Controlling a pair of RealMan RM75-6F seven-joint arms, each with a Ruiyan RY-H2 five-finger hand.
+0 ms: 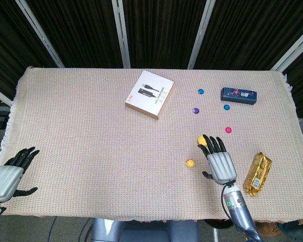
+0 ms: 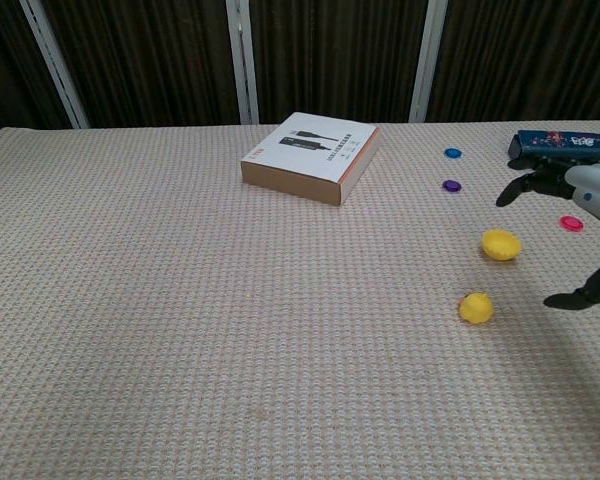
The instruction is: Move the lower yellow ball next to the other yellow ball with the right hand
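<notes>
The lower yellow ball (image 1: 190, 163) (image 2: 475, 307) lies on the woven cloth, near the table's front right. The other yellow ball (image 1: 201, 139) (image 2: 501, 244) lies a little farther back and to the right; my right hand's fingertips partly cover it in the head view. My right hand (image 1: 218, 161) (image 2: 586, 215) hovers open, fingers spread, just right of the lower ball and not touching it. My left hand (image 1: 9, 172) hovers open at the table's front left corner, far from both balls.
A white cable box (image 1: 149, 94) lies at the back centre. A dark blue box (image 1: 238, 94) sits at the back right, with small blue (image 1: 201, 92), purple (image 1: 195, 110) and pink (image 1: 228, 130) discs around. A gold snack packet (image 1: 257, 174) lies at the front right.
</notes>
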